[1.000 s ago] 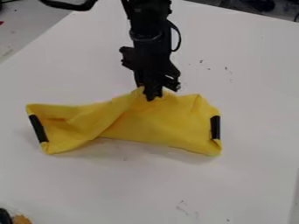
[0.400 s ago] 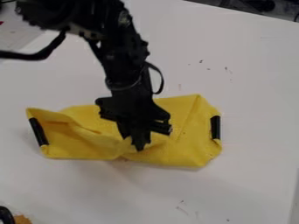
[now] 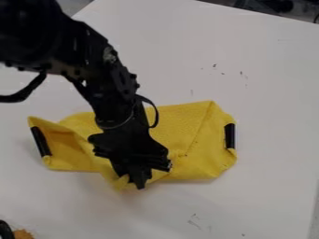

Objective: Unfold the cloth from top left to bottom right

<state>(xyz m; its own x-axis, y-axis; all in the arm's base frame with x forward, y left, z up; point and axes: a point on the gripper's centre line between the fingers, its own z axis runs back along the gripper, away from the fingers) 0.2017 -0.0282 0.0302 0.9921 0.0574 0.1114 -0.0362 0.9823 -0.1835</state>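
The black gripper [image 3: 135,179] pinches the yellow cloth [image 3: 185,125] at its near edge, left of the middle, I'd guess to draw the folded layer open.

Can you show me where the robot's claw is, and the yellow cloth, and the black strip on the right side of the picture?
Claw [image 3: 136,180]: camera view, at its tips.
Yellow cloth [image 3: 181,123]: camera view, on its flat part.
Black strip [image 3: 230,136]: camera view, at its middle.
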